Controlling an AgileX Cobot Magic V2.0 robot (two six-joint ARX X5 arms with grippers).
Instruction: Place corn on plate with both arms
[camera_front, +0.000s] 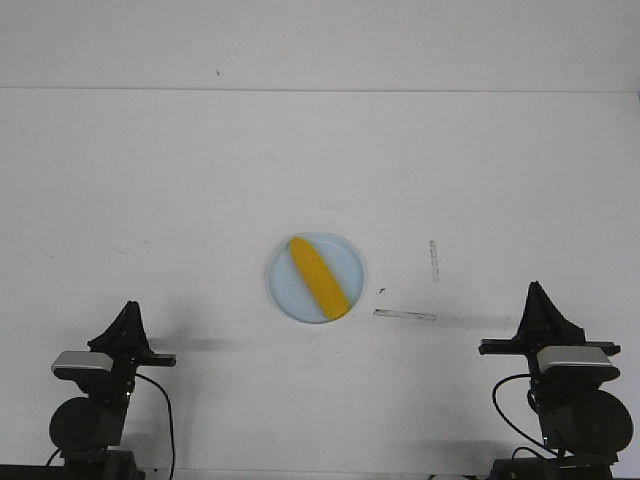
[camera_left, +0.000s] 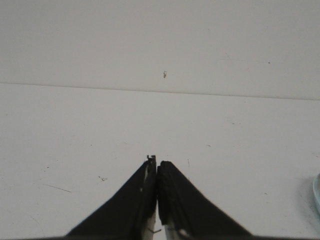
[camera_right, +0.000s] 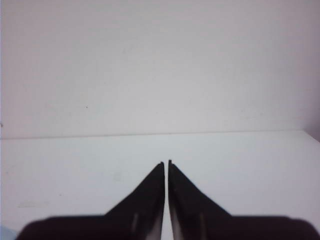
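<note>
The yellow corn lies diagonally on the pale blue plate in the middle of the white table. My left gripper is shut and empty at the near left, well apart from the plate. In the left wrist view its tips meet over bare table, and the plate's rim shows at the edge. My right gripper is shut and empty at the near right. In the right wrist view its tips stand together over bare table. Neither gripper touches the corn.
Two strips of clear tape lie right of the plate, one upright and one flat. The table's far edge runs across the back against a white wall.
</note>
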